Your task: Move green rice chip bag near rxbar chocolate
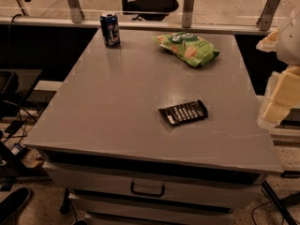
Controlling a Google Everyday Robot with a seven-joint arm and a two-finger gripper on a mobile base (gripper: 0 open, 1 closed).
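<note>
The green rice chip bag lies flat at the far right of the grey table top. It is bright green with orange-tan chip pictures. The rxbar chocolate, a flat black bar with white lettering, lies nearer the front, right of the middle. The two are well apart. My gripper shows as pale blocky parts at the right edge of the view, beyond the table's right side. It is apart from both things and holds nothing that I can see.
A blue soda can stands upright at the far left of the table. The table has drawers with a handle in front. A rail with metal posts runs behind the table. Cables and a shoe lie on the floor at left.
</note>
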